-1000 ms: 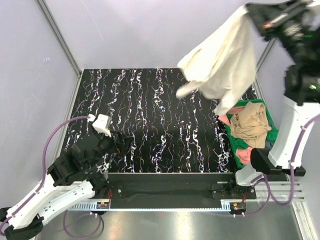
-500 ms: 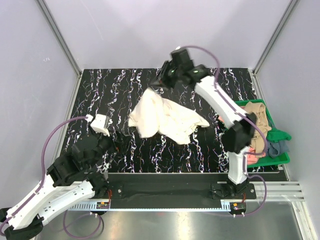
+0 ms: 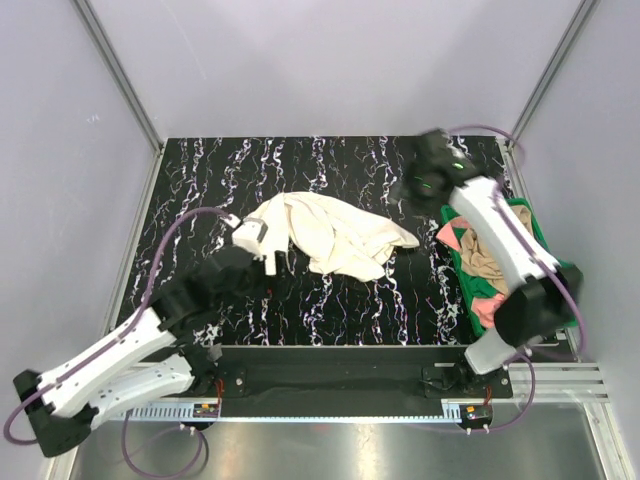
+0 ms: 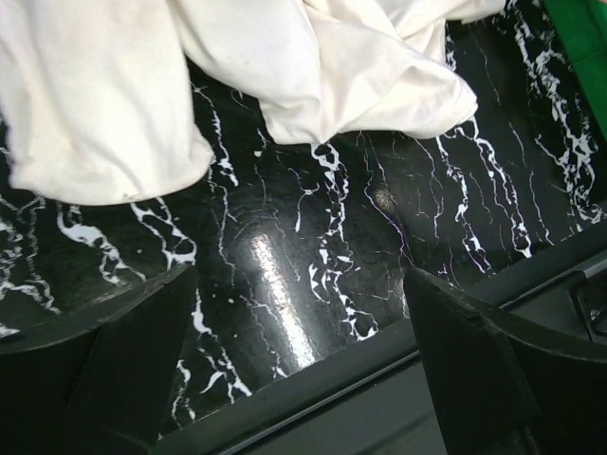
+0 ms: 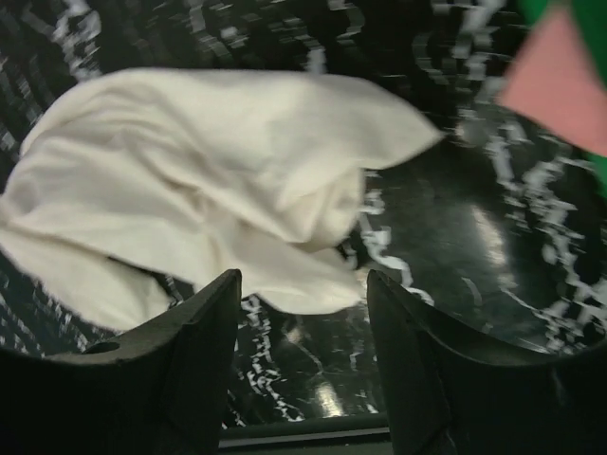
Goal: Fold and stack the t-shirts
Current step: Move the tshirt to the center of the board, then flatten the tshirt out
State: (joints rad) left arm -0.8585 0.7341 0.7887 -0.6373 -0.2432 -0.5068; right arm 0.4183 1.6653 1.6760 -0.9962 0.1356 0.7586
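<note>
Top external view: the left gripper (image 3: 268, 255), jaws spread and empty, sits just beside the left end of the crumpled cream t-shirt (image 3: 335, 235). The shirt's long axis runs left-right mid-table. The right gripper (image 3: 410, 190), likewise parted and empty, hovers farther off, past its right tip.

Place: robot lab test cell, as I read it.
Enclosure: plain pale walls (image 3: 300, 60), aluminium corner posts (image 3: 115, 72).
Worktop: black marbled table (image 3: 330, 305).
Fixtures: my left arm (image 3: 110, 350) and right arm (image 3: 500, 228) bolted above a metal rail (image 3: 330, 411); purple cables (image 3: 190, 213).
</note>
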